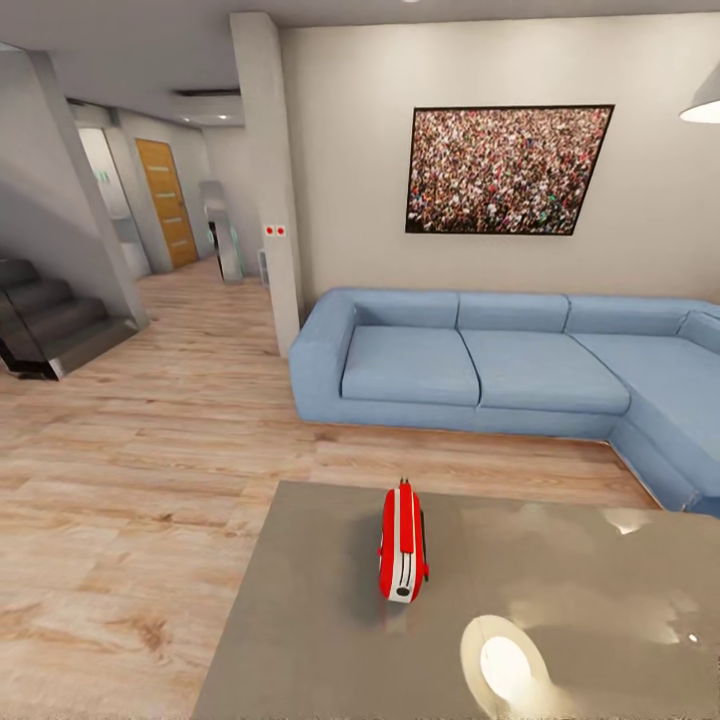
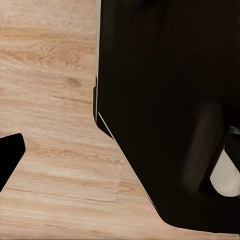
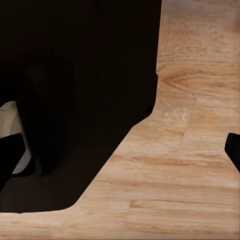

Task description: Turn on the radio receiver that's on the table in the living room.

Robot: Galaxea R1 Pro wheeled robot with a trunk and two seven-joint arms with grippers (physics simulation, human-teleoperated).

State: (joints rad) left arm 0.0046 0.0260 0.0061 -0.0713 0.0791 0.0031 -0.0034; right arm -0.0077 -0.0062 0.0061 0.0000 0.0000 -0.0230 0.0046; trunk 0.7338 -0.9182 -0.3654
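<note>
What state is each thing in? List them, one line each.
radio receiver: standing upright on the table, narrow end toward the camera, nothing touching it.
table: glossy top, reflecting a lamp.
sofa: unoccupied, against the wall.
wooden door: shut.
framed picture: hanging on the wall.
left claw: over the wood floor, open or shut unclear.
right claw: same, unclear.

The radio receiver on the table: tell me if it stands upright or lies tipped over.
Upright. The radio receiver stands narrow and tall on the table, its thin edge toward the camera and its handle on top. On or off: cannot tell.
</note>
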